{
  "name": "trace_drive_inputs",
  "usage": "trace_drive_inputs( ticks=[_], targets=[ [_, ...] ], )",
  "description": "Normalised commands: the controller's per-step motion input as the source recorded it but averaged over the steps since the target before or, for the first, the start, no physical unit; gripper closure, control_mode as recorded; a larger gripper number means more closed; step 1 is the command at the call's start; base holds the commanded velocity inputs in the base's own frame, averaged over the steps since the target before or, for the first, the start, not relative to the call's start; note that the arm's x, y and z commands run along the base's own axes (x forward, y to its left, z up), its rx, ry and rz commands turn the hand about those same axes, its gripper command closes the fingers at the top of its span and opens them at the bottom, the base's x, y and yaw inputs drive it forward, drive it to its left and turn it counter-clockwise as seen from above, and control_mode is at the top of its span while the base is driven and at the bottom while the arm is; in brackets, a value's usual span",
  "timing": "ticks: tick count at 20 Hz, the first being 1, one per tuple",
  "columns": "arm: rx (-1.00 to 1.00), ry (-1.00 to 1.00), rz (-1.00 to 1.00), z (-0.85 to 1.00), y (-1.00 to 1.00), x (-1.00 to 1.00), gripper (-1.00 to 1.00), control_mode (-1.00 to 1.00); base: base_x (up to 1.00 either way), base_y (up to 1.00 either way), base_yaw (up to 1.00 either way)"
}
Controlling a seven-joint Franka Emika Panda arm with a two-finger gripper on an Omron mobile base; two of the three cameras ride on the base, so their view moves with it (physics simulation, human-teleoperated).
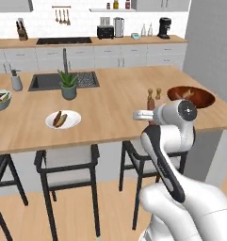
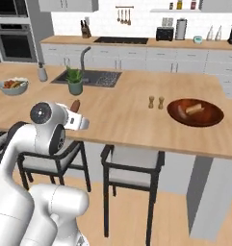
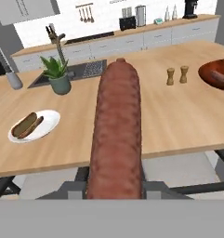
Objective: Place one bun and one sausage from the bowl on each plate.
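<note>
Clamping a sausage (image 3: 115, 135) lengthwise, the tool (image 3: 114, 188) is shown; soft, slippery, it seems best held mid-length.

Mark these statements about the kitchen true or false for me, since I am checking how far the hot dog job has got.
1. The gripper is shut on a sausage. True.
2. The white plate is bare. False: it carries a bun and a sausage lying side by side.
3. The dark reddish-brown bowl has food left in it. True: a pale piece lies inside.
4. The potted plant stands inside the sink. False: it stands on the counter beside the sink.
5. The two shakers stand between the bowl and the sink side of the counter. True.
</note>
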Motion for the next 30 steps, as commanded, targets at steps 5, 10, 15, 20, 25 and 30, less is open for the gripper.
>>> trace_drive_inputs(
  ticks=[5, 10, 15, 20, 25, 30],
  targets=[
    [0.00, 0.00, 0.00, 0.00, 0.00, 0.00, 1.00, 1.00, 0.04, 1.00, 0.00],
    [0.00, 0.00, 0.00, 0.00, 0.00, 0.00, 1.00, 1.00, 0.54, 0.97, 0.00],
    [0.00, 0.05, -0.01, 0.00, -0.08, 0.18, 1.00, -1.00, 0.80, 0.15, 0.00],
    [0.05, 0.37, -0.04, -0.47, -0.76, 1.00, 1.00, -1.00, 0.00, 0.00, 0.00],
    [0.06, 0.45, 0.00, -0.77, -0.22, 1.00, 1.00, -1.00, 0.00, 0.00, 0.00],
    [0.00, 0.36, 0.00, -0.59, 0.18, 1.00, 1.00, -1.00, 0.00, 0.00, 0.00]
  ],
)
